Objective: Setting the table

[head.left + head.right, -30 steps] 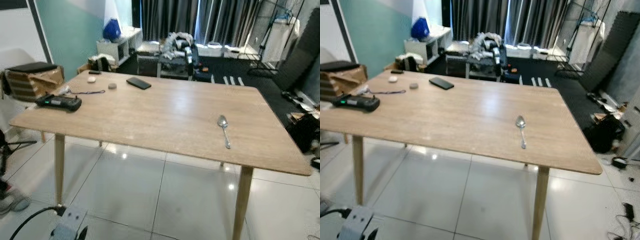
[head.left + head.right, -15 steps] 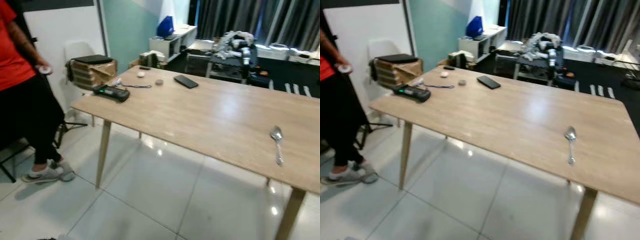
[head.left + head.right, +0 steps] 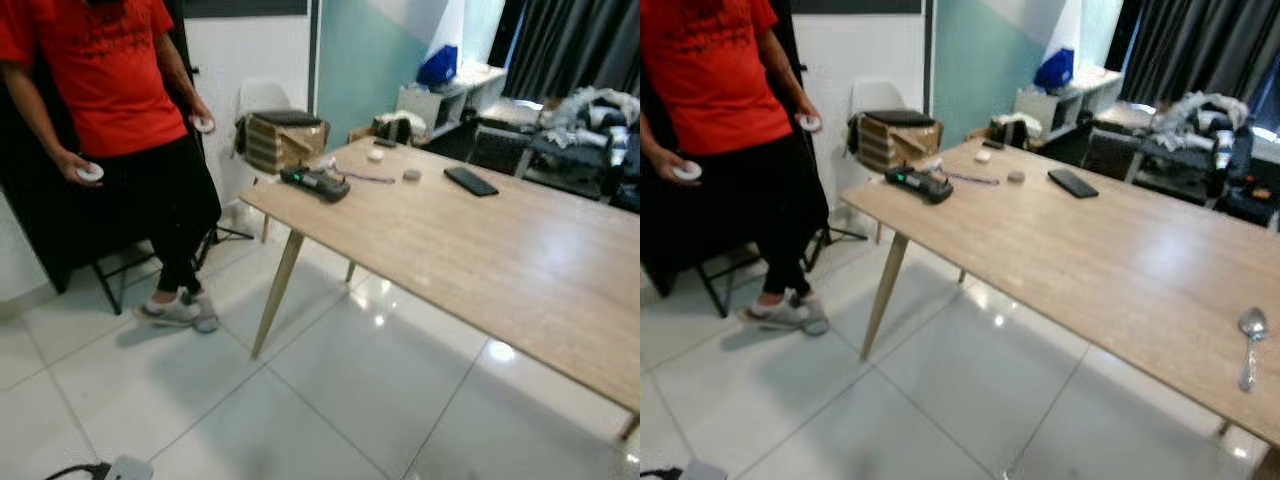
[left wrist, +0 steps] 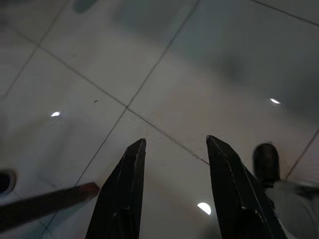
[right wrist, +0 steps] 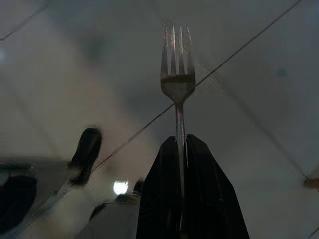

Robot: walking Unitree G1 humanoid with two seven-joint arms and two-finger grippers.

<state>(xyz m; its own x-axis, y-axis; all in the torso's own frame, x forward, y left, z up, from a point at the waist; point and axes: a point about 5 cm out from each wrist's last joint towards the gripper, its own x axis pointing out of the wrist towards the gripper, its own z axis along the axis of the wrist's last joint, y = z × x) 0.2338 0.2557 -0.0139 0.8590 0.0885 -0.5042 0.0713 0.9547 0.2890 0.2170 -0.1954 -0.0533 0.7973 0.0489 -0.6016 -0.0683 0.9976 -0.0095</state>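
Observation:
A light wooden table [image 3: 1110,270] stretches across the right of the eye views. A metal spoon [image 3: 1249,343] lies near its right front edge. In the right wrist view my right gripper [image 5: 180,144] is shut on the handle of a metal fork [image 5: 176,74], tines pointing away over the tiled floor. In the left wrist view my left gripper [image 4: 174,147] hangs open above the floor tiles, with nothing between its fingers.
A person in a red shirt [image 3: 110,90] stands at the left holding small white controllers. On the table's far end lie a black handset [image 3: 919,182], a phone [image 3: 1072,183] and small items. A cardboard box [image 3: 283,140] sits on a white chair beyond. White tiled floor [image 3: 300,400] lies before the table.
The camera has swung left: the table and spoon have slid rightward in the picture and the person in red has come fully into sight.

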